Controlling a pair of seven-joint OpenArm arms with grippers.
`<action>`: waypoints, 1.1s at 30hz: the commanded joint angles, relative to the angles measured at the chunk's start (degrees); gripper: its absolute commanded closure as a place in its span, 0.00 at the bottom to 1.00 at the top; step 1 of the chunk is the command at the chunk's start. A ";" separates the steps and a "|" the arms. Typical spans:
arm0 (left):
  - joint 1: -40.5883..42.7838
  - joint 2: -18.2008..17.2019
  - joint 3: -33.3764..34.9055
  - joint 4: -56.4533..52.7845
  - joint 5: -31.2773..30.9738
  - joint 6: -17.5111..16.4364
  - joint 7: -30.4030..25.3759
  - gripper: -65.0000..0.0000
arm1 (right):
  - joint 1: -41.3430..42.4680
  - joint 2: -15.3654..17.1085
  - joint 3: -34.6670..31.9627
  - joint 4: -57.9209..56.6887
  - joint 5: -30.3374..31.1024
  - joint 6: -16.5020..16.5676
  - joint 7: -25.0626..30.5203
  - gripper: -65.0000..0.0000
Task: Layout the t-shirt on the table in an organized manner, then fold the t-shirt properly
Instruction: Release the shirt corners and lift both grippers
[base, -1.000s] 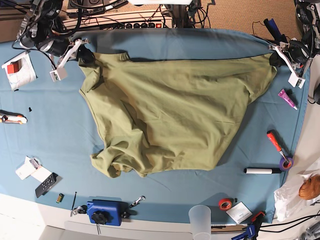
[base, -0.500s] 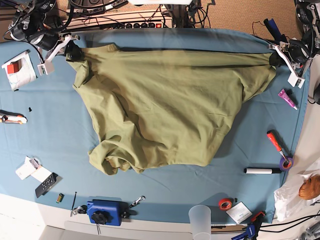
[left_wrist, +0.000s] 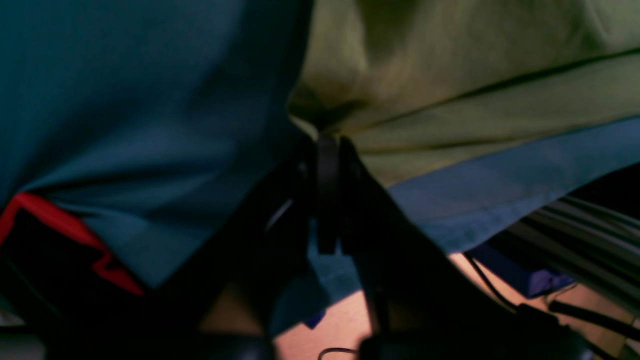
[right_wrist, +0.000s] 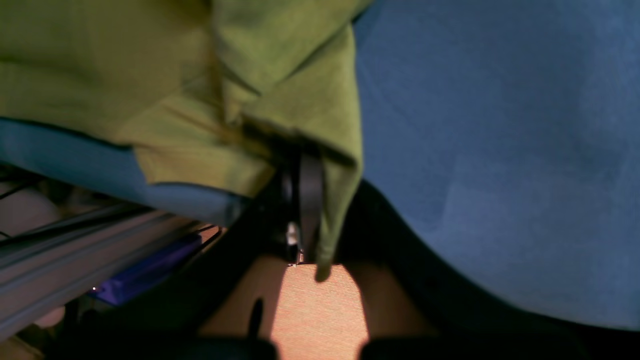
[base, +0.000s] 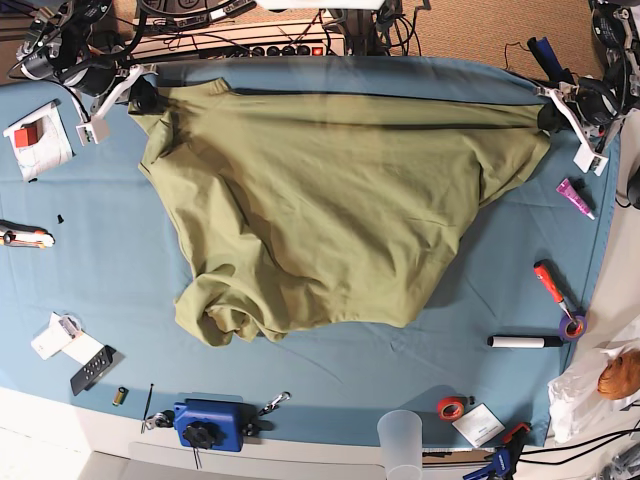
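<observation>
From above, the t-shirt (base: 320, 210) hangs stretched across the far half of the table (base: 90, 260), pinned at its top corners by the right gripper (base: 143, 97) and the left gripper (base: 547, 117), its lower hem bunched in a wrinkled heap near the front left. Only the wrist views show the grips closely: the left gripper (left_wrist: 327, 145) has its jaws pressed together on a pinch of olive cloth, and the right gripper (right_wrist: 300, 160) is likewise clamped on a folded edge that droops past its tips. The base view alone shows the screwdriver (base: 550, 283) and the cup (base: 400, 440) lying apart from the shirt.
</observation>
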 joint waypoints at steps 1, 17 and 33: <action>0.50 -1.07 -0.28 0.31 3.04 0.20 1.55 1.00 | -0.07 0.96 0.50 1.01 -0.92 0.03 0.55 1.00; 0.50 -1.09 -0.35 0.74 -1.68 1.51 5.25 0.62 | -3.52 2.89 1.38 1.01 13.42 0.03 0.55 0.69; -0.04 -1.09 -8.55 8.22 -17.35 -0.26 4.42 0.62 | 3.69 4.81 20.13 1.01 29.38 0.03 0.55 0.69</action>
